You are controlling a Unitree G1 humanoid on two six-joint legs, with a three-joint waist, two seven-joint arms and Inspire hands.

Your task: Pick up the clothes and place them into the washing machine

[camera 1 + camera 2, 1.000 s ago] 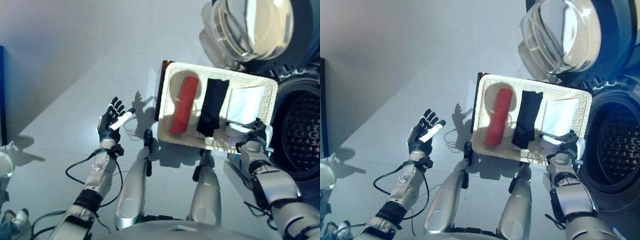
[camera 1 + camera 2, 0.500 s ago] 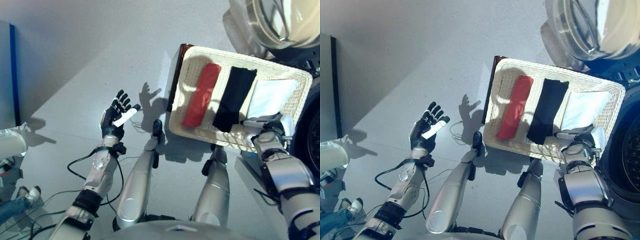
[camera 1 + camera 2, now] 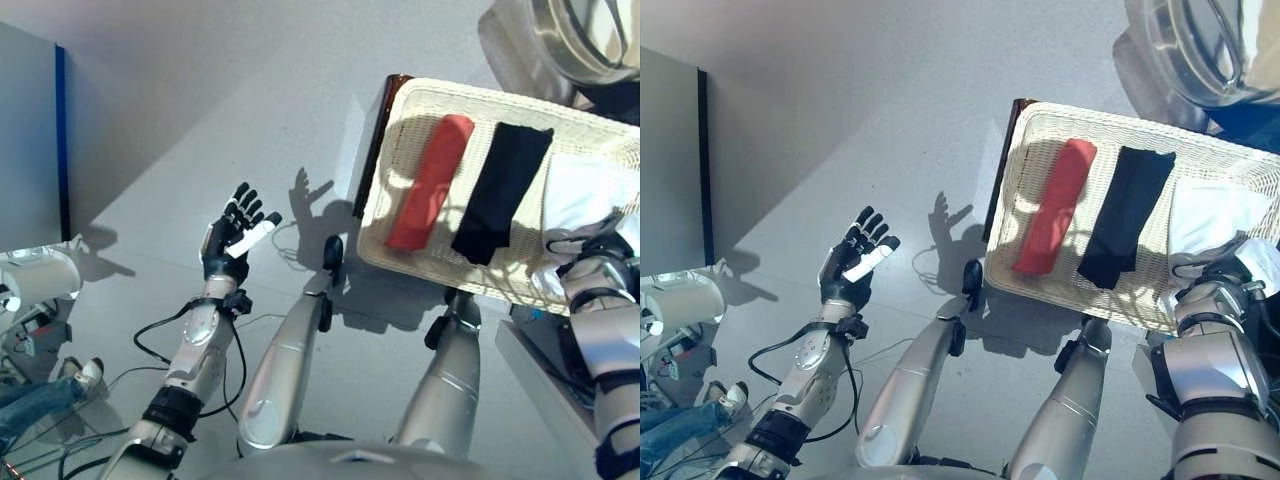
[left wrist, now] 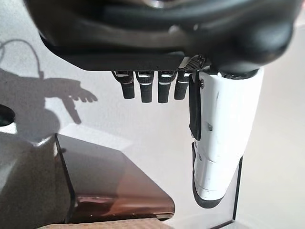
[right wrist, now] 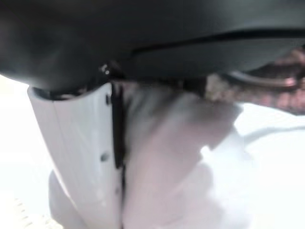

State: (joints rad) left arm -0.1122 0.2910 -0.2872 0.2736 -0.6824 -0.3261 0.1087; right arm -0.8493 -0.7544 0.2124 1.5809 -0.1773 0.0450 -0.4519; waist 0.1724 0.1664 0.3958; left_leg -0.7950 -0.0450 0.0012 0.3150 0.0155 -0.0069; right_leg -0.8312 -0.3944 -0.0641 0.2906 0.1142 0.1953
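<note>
A: What are we working with, biggest thing first?

B: The washing machine [image 3: 560,30] shows only as its open glass door, just beyond the wicker basket [image 3: 420,110]. Inside the basket lie three pieces: a red cloth [image 3: 432,180] toward its left end, a black cloth [image 3: 503,190] in the middle, a white cloth [image 3: 1220,215] at its right end.

A: And our hands?

B: Our right hand [image 3: 1230,275] sits at the basket's right end, on the white cloth. Its fingers are closing on the fabric. Our left hand [image 3: 232,235] hangs well left of the basket, fingers spread, holding nothing.

A: So how do we do this well?

B: We'd gather a full fold of the white cloth, lift it clear of the basket's rim, then carry it toward the door side.
</note>
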